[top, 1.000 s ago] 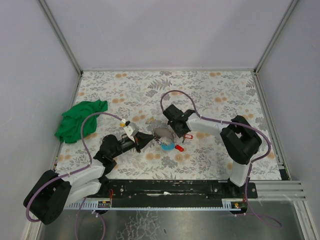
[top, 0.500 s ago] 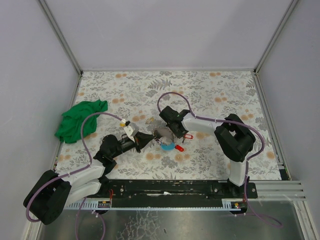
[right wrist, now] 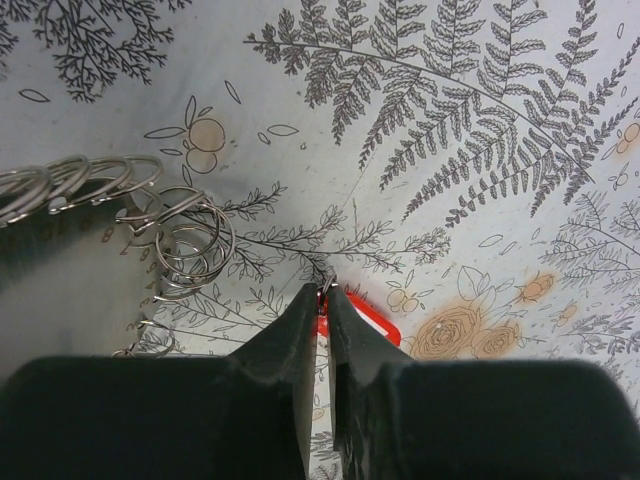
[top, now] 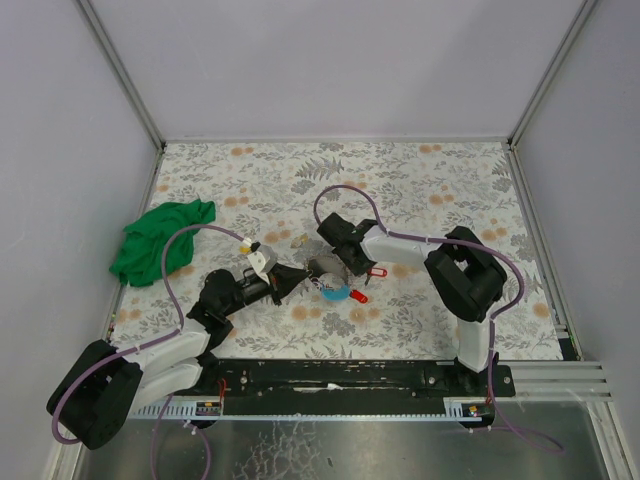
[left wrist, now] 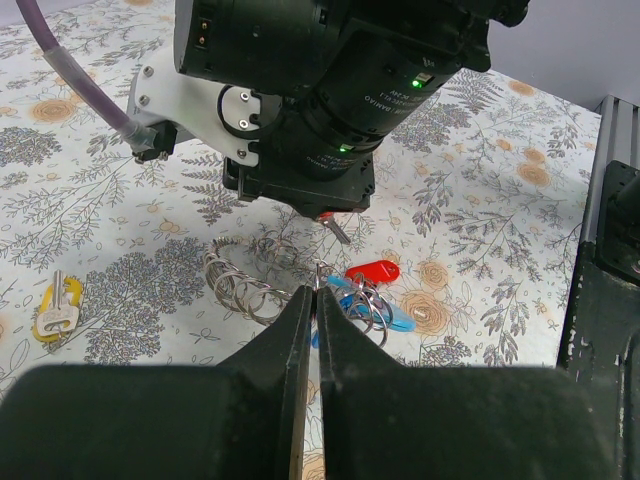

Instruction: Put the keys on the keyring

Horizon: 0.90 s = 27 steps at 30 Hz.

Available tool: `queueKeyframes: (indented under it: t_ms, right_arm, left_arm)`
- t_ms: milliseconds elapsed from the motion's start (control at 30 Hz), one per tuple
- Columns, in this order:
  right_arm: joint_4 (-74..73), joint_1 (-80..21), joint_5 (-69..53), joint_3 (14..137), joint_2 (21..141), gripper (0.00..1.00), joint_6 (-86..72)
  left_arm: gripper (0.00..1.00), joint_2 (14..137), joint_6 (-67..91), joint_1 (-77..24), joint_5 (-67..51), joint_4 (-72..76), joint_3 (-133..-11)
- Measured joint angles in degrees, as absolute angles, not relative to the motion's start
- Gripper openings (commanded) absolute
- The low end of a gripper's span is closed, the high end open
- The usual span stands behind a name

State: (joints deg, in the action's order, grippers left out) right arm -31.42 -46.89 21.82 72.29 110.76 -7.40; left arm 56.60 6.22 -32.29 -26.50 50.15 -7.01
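Left gripper [left wrist: 312, 292]: clenched tight, tips at the string of silver wire keyrings [left wrist: 245, 290]; cannot tell whether a ring is pinched.
Right gripper [right wrist: 322, 292]: fingers all but together on a small silver key blade [left wrist: 338, 231], just right of the rings.
Keys: red oblong plastic-tagged key [left wrist: 372, 270] and blue plastic-tagged key [left wrist: 398, 318] lie at the rings' end on the floral tablecloth [left wrist: 480, 230].
Apart: yellow-tagged key [left wrist: 55, 308].

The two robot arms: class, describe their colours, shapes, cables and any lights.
The left arm and right arm have black joint housings and white links. A purple cable loops along each. The left claw and right claw are black tapering wedges. A green light glows on the right wrist.
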Motion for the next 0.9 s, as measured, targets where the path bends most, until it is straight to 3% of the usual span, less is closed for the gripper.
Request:
queueKeyframes:
  t_ms: [167, 400, 900]
  right_arm:
    - [-31.4, -46.9, 22.1, 72.3, 110.8, 0.0, -7.2]
    - [-29.7, -46.9, 21.3, 69.5, 106.9, 0.0, -5.7]
    - [-11.0, -46.7, 3.2, 51.2, 76.5, 0.0, 6.0]
  left_arm:
    - [0.0, 56.6, 6.2, -32.3, -26.5, 50.2, -7.0]
    - [0.0, 56.5, 6.2, -32.3, -26.5, 50.2, -7.0]
    - [0.0, 57.6, 3.9, -32.3, -32.7, 59.1, -5.4]
